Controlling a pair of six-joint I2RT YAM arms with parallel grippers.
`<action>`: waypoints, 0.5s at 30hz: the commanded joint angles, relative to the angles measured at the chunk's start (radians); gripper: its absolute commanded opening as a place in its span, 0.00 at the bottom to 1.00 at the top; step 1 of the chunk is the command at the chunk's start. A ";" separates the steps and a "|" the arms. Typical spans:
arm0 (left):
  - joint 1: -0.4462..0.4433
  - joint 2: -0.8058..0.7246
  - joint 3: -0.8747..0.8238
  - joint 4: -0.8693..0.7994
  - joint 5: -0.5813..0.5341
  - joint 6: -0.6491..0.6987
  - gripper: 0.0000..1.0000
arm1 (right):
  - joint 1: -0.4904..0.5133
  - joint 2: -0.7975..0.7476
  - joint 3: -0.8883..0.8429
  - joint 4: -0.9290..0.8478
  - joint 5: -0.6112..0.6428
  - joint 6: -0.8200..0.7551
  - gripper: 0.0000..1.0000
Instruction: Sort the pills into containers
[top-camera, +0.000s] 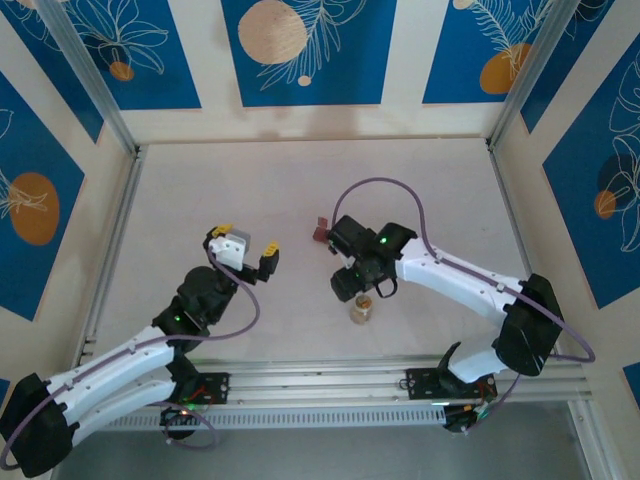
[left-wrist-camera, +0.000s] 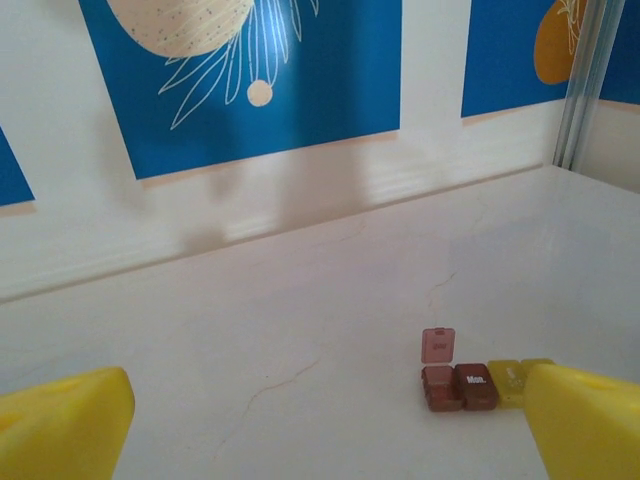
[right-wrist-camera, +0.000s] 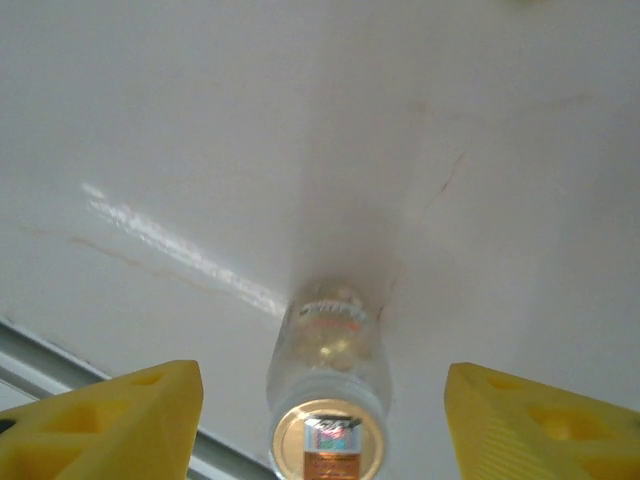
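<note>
Containers (left-wrist-camera: 470, 386): row lying crosswise, ahead-right of left gripper (top-camera: 247, 241), jaws spread, empty. Right gripper (right-wrist-camera: 330, 425): parted, hovering near vial (right-wrist-camera: 326, 370) without contact.

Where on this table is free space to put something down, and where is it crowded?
The far half of the table, from the pill box to the back wall, is bare. So is the left strip beside the left hand. Crowded: the middle front, where the open right hand hovers near the vial, with the pill box just behind.
</note>
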 joint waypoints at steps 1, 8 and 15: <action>0.009 -0.014 -0.001 -0.030 0.002 -0.034 1.00 | 0.017 -0.020 -0.039 -0.006 -0.017 0.089 0.66; 0.008 -0.017 0.014 -0.068 0.000 -0.042 1.00 | 0.022 -0.009 -0.102 -0.007 -0.029 0.084 0.67; 0.009 -0.003 0.014 -0.062 -0.001 -0.048 1.00 | 0.021 0.022 -0.163 0.049 -0.079 0.081 0.67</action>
